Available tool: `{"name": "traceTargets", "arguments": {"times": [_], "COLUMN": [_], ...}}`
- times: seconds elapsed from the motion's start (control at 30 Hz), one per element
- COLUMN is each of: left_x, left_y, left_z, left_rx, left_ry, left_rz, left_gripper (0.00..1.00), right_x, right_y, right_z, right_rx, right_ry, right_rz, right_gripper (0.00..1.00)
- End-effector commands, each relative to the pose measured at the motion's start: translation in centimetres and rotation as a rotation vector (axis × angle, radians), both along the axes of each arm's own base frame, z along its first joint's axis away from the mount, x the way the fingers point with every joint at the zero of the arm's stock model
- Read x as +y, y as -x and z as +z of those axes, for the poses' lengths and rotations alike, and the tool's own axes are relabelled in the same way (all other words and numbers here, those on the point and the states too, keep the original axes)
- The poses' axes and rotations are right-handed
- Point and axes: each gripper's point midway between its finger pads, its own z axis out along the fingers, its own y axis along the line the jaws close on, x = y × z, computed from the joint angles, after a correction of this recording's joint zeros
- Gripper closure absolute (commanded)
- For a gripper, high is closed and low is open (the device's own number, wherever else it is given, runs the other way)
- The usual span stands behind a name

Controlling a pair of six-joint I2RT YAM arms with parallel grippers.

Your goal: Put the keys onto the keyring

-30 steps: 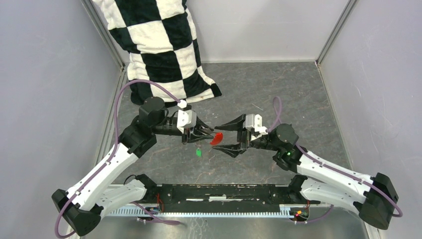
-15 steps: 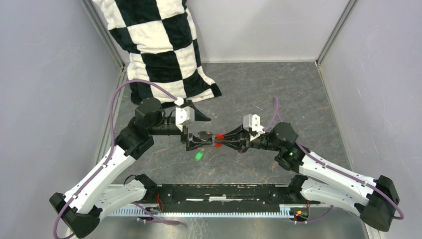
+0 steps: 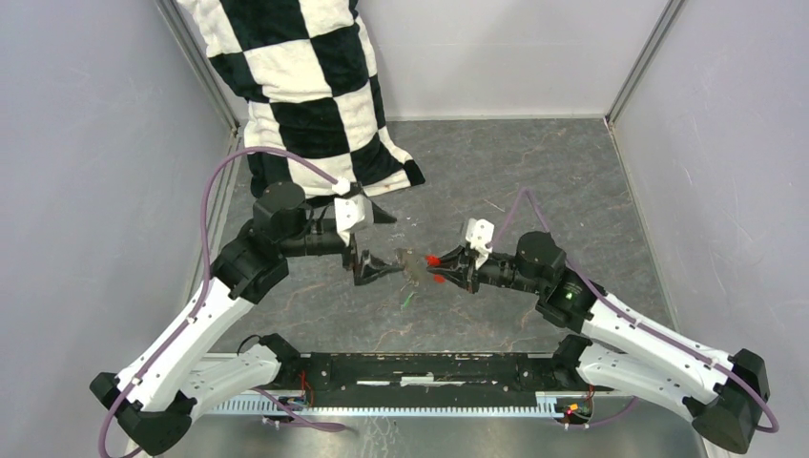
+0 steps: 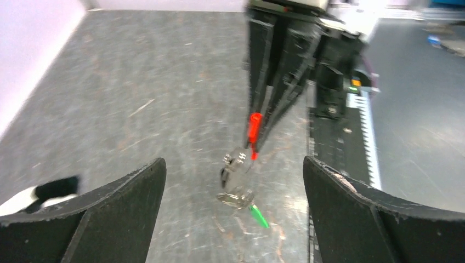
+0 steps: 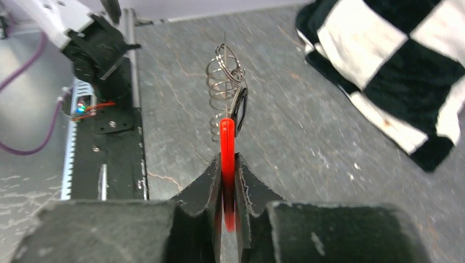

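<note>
My right gripper is shut on the red plastic piece of the keyring. The thin wire ring sticks out beyond the jaws, blurred, with a black tag beside it. In the left wrist view a blurred metal cluster dangles under the red piece, and the key with the green tag hangs at its lower end. My left gripper stands wide open just left of the bundle, touching nothing.
A black-and-white checkered pillow lies at the back left against the wall. Grey walls close in the stone-patterned floor. The black base rail runs along the near edge.
The left gripper let go of the keyring, opened wide and drew back left. The right gripper shut on the red piece, and the dangling keys swung toward it.
</note>
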Motion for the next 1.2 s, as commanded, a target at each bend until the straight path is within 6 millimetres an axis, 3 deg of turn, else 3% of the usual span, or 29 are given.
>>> {"name": "traceTargets", "arguments": {"times": [0.0, 0.2, 0.33, 0.5, 0.6, 0.8, 0.9, 1.0, 1.03, 1.07, 1.17], "left_x": [1.8, 7.5, 12.4, 16.1, 16.6, 16.7, 16.6, 16.4, 16.3, 16.3, 16.2], "left_y": [-7.3, -15.3, -18.3, -18.4, -17.4, -15.8, -14.9, -14.2, -14.0, -13.9, -13.8], "left_z": [1.6, -1.6, -4.4, -10.0, -12.7, -16.4, -18.1, -19.5, -19.8, -20.0, -20.7], "left_rx": [-0.004, 0.133, 0.220, 0.209, 0.225, 0.254, 0.276, 0.281, 0.276, 0.271, 0.281], "left_ry": [-0.014, -0.116, -0.177, -0.363, -0.411, -0.443, -0.455, -0.441, -0.433, -0.430, -0.427], "left_rz": [0.414, 0.786, 0.916, 0.939, 0.926, 0.887, 0.871, 0.855, 0.851, 0.845, 0.839], "left_gripper": [0.00, 0.00, 0.00, 0.00, 0.00, 0.00, 0.00, 0.00, 0.00, 0.00, 0.00], "right_x": [-1.0, -0.6, -0.5, -1.9, -3.5, -5.8, -6.4, -7.1, -7.3, -7.6, -8.9], "right_y": [-3.8, -6.3, -7.8, -10.6, -12.9, -15.8, -16.3, -16.9, -17.2, -17.5, -18.4], "right_z": [-0.7, -6.6, -9.8, -13.9, -15.7, -17.5, -19.4, -19.7, -19.5, -19.1, -17.3], "right_rx": [0.055, 0.296, 0.409, 0.554, 0.595, 0.638, 0.688, 0.671, 0.660, 0.642, 0.564], "right_ry": [0.076, 0.163, 0.190, 0.232, 0.237, 0.229, 0.272, 0.291, 0.294, 0.301, 0.313], "right_rz": [-0.152, -0.132, -0.127, -0.188, -0.258, -0.359, -0.391, -0.443, -0.459, -0.480, -0.550], "right_gripper": [0.84, 0.92, 0.91, 0.85, 0.86, 0.85, 0.71, 0.39, 0.24, 0.02, 0.02]}}
